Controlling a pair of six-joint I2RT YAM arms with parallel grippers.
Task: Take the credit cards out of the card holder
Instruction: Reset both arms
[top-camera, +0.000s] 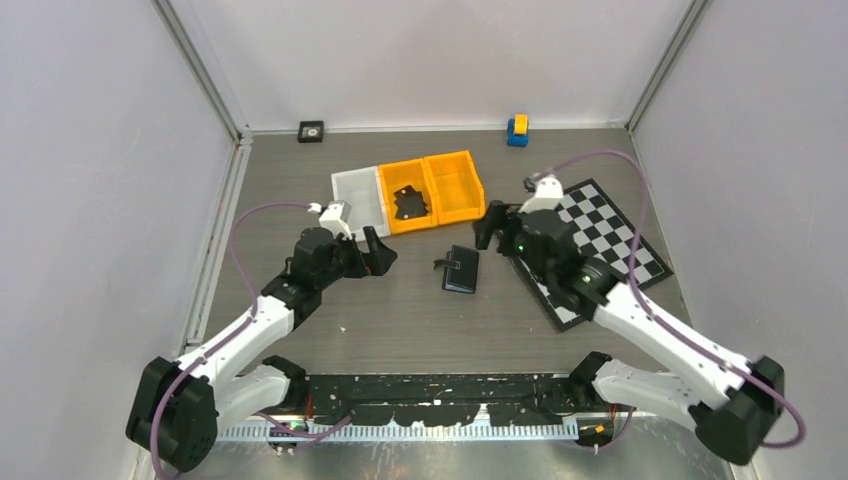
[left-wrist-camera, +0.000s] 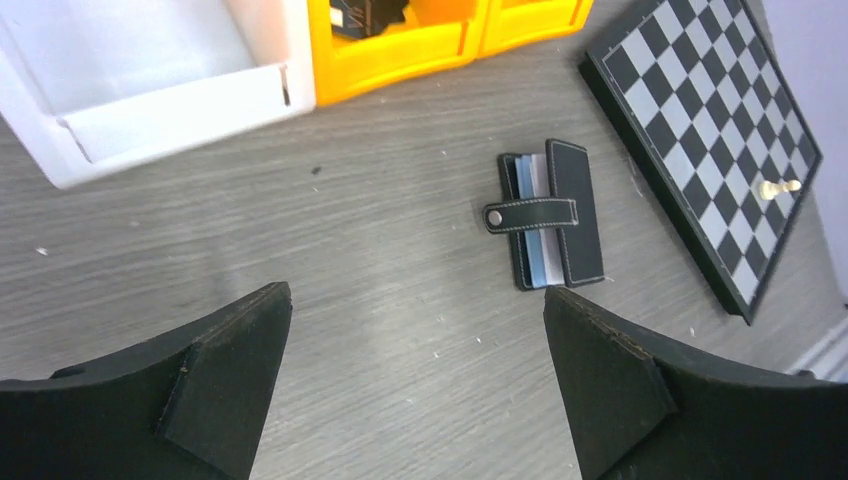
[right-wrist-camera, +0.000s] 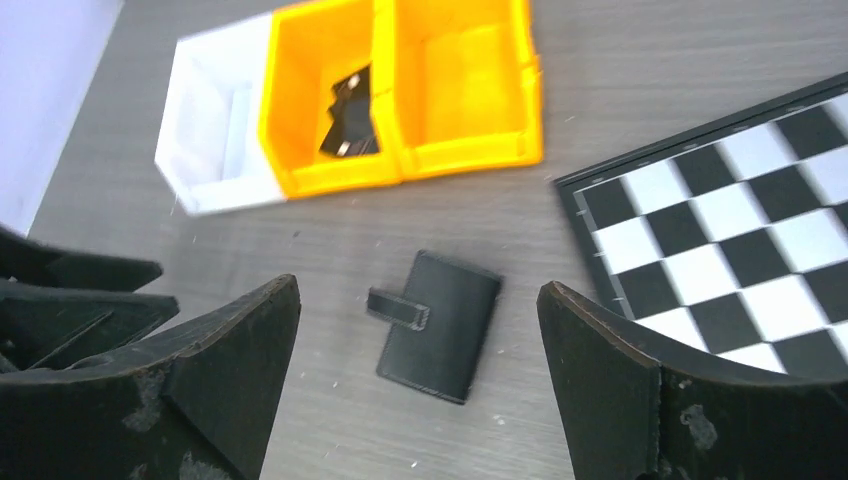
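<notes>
A: card holder (top-camera: 461, 269) lies mid-bench, folded, strap across it, between left tool (top-camera: 377, 250) and right tool (top-camera: 492, 226). Both released, holding nothing
B: handling?
A: looks light, thin and likely to slide. Pin one cover, pinch at the open edge
B: bins?
A: left orange bin (top-camera: 386, 205) holds dark pieces I can't identify; nothing visible in white tray (top-camera: 350, 195)

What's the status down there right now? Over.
Both open, empty: left pincer, right pincer. Between them, card holder flat, untouched. Some dark cards in orange bin. Nothing in the way.
</notes>
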